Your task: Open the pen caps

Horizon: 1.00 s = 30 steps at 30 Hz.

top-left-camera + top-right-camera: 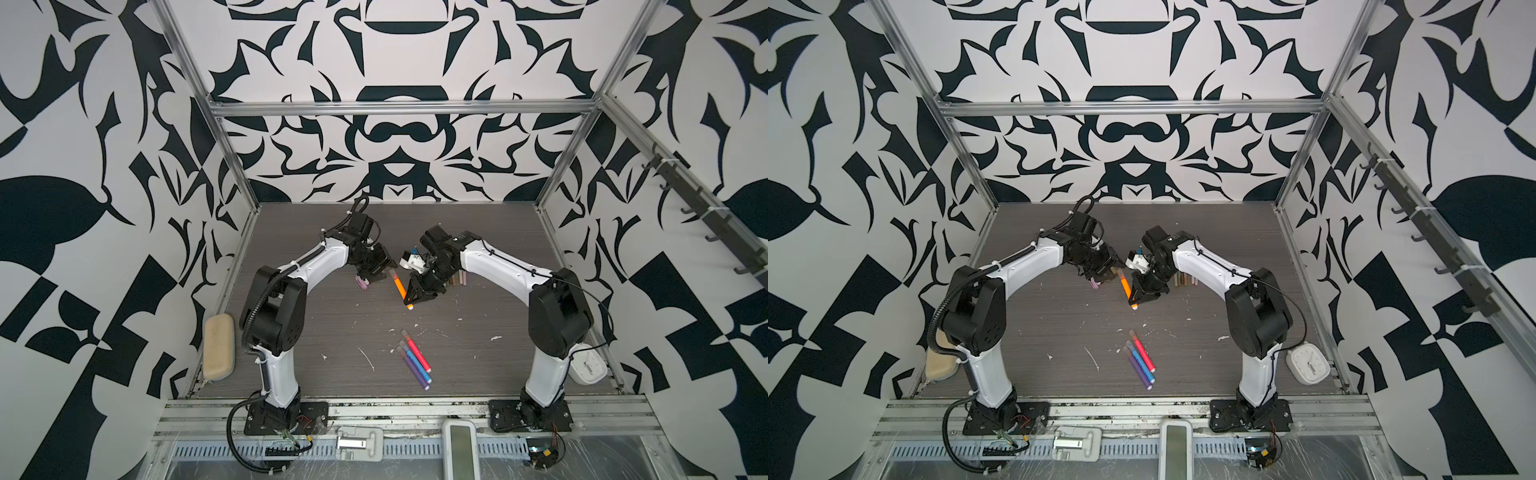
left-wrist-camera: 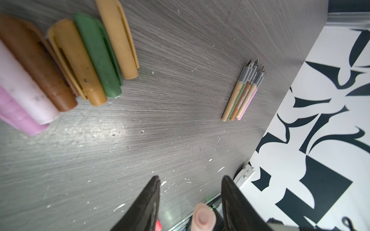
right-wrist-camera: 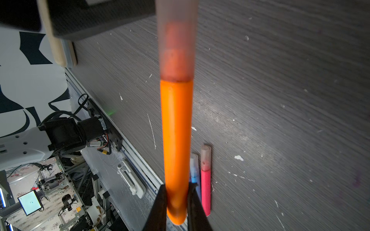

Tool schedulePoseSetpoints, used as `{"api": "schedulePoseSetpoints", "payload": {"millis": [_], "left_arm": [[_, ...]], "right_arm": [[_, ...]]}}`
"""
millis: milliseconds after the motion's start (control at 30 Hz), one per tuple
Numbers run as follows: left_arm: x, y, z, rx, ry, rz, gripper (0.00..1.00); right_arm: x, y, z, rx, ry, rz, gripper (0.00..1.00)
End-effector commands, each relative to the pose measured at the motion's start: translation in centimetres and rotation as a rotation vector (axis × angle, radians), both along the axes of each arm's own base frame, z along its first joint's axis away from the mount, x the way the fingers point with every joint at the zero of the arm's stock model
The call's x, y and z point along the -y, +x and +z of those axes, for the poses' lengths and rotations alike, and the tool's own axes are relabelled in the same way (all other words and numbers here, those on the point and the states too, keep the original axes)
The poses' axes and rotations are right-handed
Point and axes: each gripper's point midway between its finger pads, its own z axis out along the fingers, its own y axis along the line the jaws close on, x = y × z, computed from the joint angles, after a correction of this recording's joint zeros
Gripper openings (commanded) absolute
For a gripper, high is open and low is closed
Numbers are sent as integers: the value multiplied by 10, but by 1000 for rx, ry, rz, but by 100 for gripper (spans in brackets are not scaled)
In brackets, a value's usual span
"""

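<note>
Right hand (image 3: 178,186) clamps the orange pen (image 3: 176,130); its cap (image 2: 203,217) sits between the parted left hand (image 2: 191,178).

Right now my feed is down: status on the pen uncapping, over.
Right claw shut on orange pen, cap still on. Left claw open around the cap, not gripping yet. Nothing blocking.

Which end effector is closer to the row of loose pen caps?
Left. The left end effector hovers close beside the loose pen caps; the right end effector is farther off toward the other side, clamped on the orange pen.
</note>
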Motion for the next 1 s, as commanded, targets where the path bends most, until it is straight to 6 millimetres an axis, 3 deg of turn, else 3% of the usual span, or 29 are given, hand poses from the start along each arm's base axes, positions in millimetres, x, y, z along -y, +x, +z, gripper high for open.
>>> {"api": "schedulePoseSetpoints", "payload": {"millis": [0, 367, 500, 633, 767, 867, 967], "left_arm": [[7, -1, 1, -15, -19, -21, 50], [17, -5, 6, -6, -60, -60, 26], [18, -6, 8, 1, -66, -67, 0], [17, -6, 13, 21, -68, -74, 0], [12, -7, 14, 31, -44, -66, 0], [6, -7, 11, 20, -10, -47, 0], [5, -5, 13, 5, -15, -14, 0]], "right_arm": [[-4, 4, 17, 31, 39, 15, 6], [0, 11, 17, 54, 15, -7, 6], [3, 15, 19, 66, 7, -17, 9], [23, 31, 26, 183, -78, -79, 26], [49, 55, 56, 422, -139, -181, 46], [65, 62, 77, 565, -162, -222, 61], [76, 62, 89, 651, -146, -283, 89]]}}
